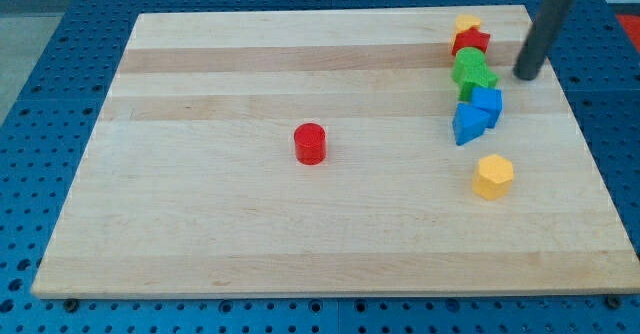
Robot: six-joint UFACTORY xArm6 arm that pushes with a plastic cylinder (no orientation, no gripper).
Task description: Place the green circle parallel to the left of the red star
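The red star [472, 42] lies near the view's top right on the wooden board [200, 224]. The green circle [466, 64] sits right below it, touching it. A second green block [481, 82] presses against the circle's lower right. My tip [525, 75] is to the right of the green blocks, a short gap away and touching neither. The rod leans up toward the view's top right.
A small yellow block [467, 22] sits just above the red star. Two blue blocks [488, 103] [467, 125] continue the column below the green ones. A yellow hexagon [493, 176] lies lower right. A red cylinder [311, 143] stands near the board's middle.
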